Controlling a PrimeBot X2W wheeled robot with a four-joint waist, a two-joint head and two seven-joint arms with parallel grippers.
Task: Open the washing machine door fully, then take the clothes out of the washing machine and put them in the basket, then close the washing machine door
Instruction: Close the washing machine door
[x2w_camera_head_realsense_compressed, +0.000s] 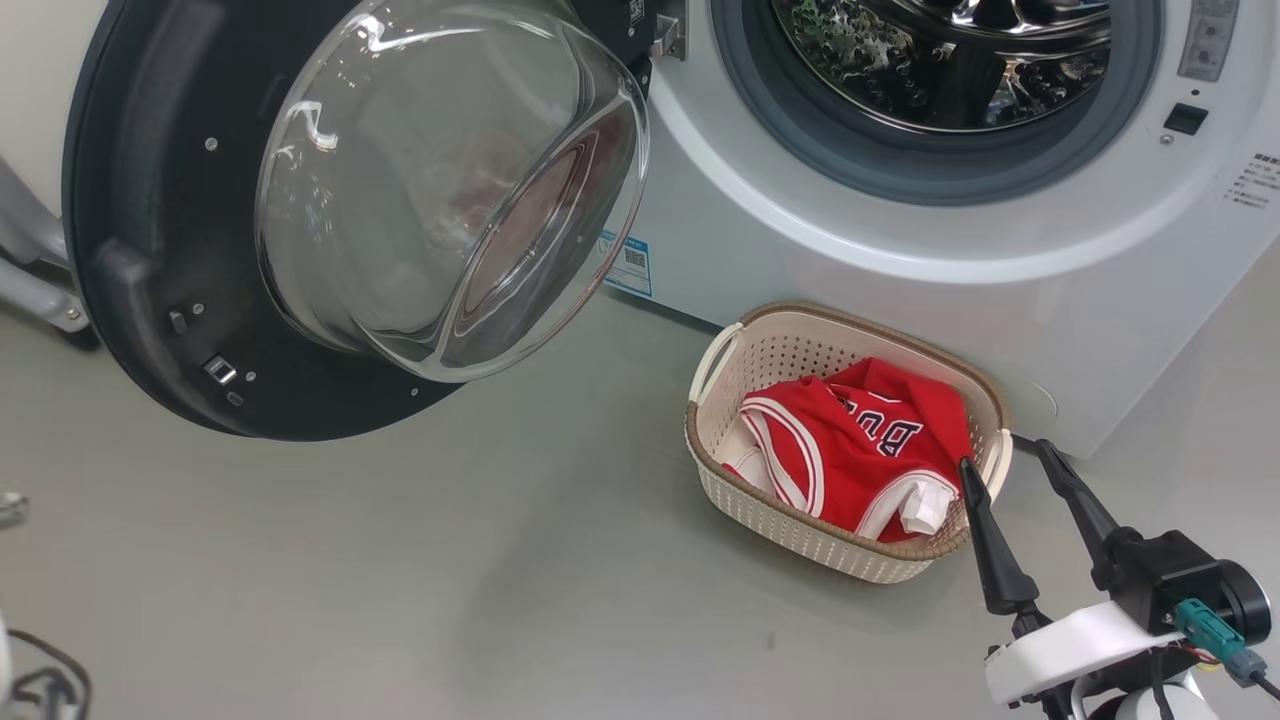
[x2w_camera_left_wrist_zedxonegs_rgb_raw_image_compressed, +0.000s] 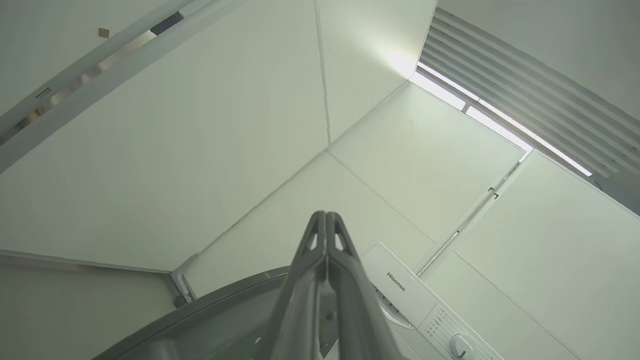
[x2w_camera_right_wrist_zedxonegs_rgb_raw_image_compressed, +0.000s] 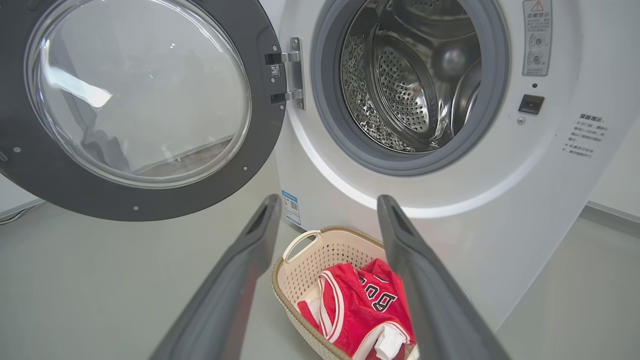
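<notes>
You're holding the right gripper open near the basket, the left gripper closed. The door is looking rigid and heavy; push its left rim.

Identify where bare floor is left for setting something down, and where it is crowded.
Free: the grey floor between the round black door and the cream perforated plastic basket, and in front of both. Crowded: the basket, holding red clothes, sits close to the white washing machine, the open right gripper beside it.
</notes>
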